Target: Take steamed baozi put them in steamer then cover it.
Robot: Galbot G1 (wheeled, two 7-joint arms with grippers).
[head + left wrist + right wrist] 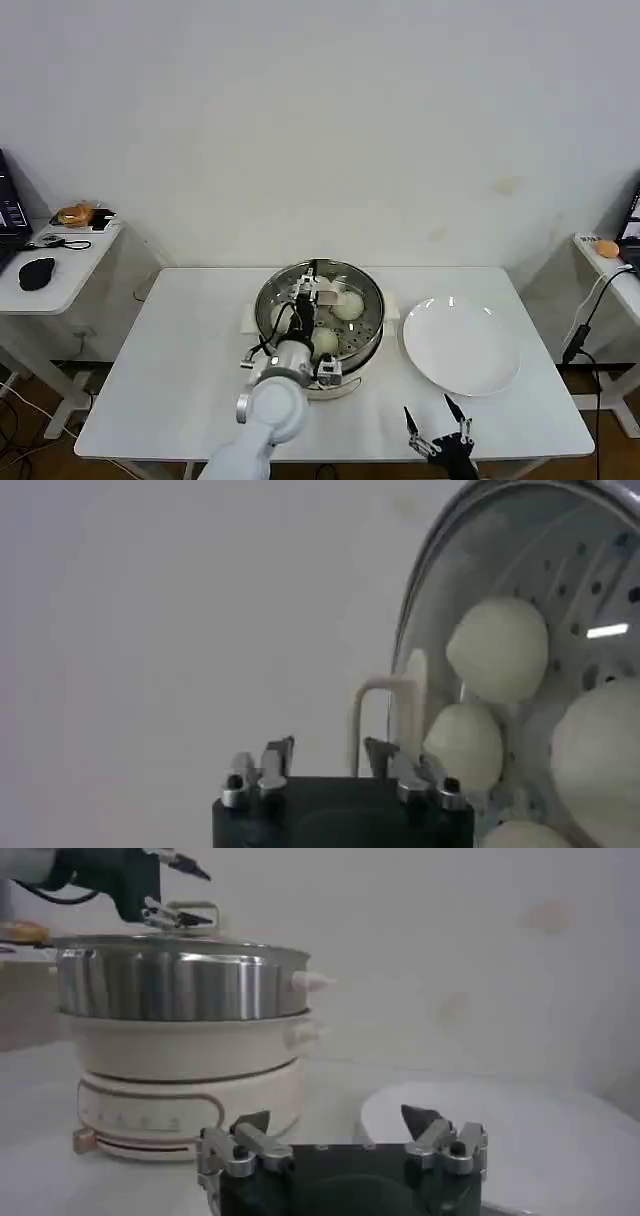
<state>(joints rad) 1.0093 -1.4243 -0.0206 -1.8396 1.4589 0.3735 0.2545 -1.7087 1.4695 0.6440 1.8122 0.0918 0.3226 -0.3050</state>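
Observation:
The steamer (371, 297) stands mid-table, a shiny steel pot on a cream base, also seen side-on (170, 983). The clear glass cover (352, 279) lies on its rim, and the beige bar handle (385, 690) sticks up. Four steamed baozi show through the glass (498, 648) (463, 742) (600, 755). My left gripper (308, 289) hovers over the cover next to the handle, open (328, 750), holding nothing. My right gripper (437, 421) waits open near the table's front edge (335, 1120), well apart from the steamer.
An empty white plate (460, 345) lies to the right of the steamer, just beyond the right gripper (480, 1108). Side desks with small items stand at the far left (50, 270) and far right (605, 255).

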